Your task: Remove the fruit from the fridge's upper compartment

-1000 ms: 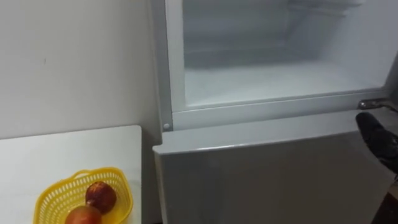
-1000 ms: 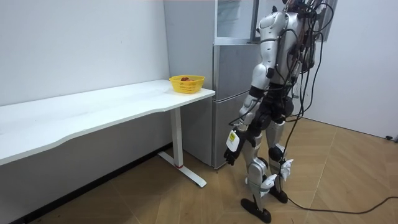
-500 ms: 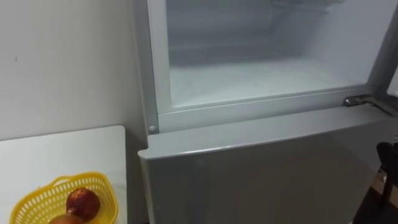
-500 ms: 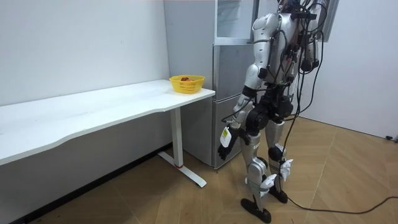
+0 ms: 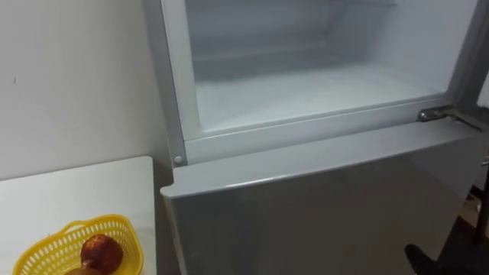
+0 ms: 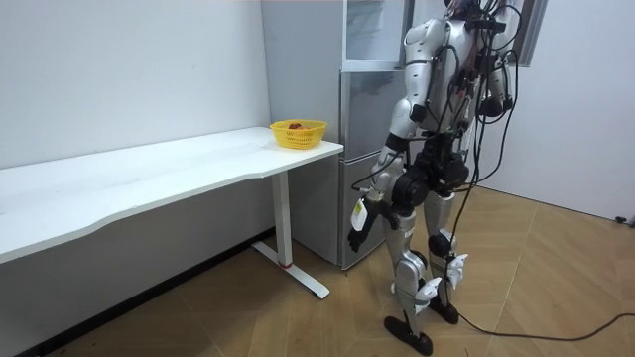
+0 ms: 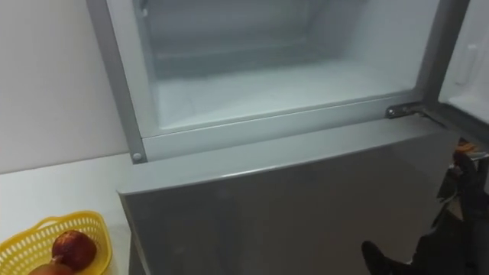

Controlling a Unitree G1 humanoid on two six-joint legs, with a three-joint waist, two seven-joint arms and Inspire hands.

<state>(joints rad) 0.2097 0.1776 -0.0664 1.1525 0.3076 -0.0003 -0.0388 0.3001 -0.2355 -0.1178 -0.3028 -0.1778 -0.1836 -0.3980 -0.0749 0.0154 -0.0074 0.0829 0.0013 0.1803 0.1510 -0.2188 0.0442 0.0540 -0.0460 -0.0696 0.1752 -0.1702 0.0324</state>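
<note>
You see the upper fridge compartment (image 5: 306, 84) open at the top with a bare shelf, likely because the fruit (image 5: 98, 250) lies in the yellow basket (image 5: 126, 244) on the bench (image 5: 76, 191), lower left. The left robot hand (image 6: 359, 226) hangs low and the right robot hand (image 7: 466, 187) is at lower right; you cannot tell either one's grip.

The upper fridge compartment (image 5: 306, 84) is open, showing a white interior with a pale grey frame. Its door (image 7: 470, 61) is swung out to the right on a metal hinge (image 5: 432, 114), above the closed grey lower door (image 5: 306, 214).

Upper fridge compartment (image 5: 306, 92) sits above lower door (image 5: 321, 206); table (image 5: 76, 195) on fridge's left w/ basket (image 5: 46, 244) on it, fruit (image 5: 101, 249) inside.
</note>
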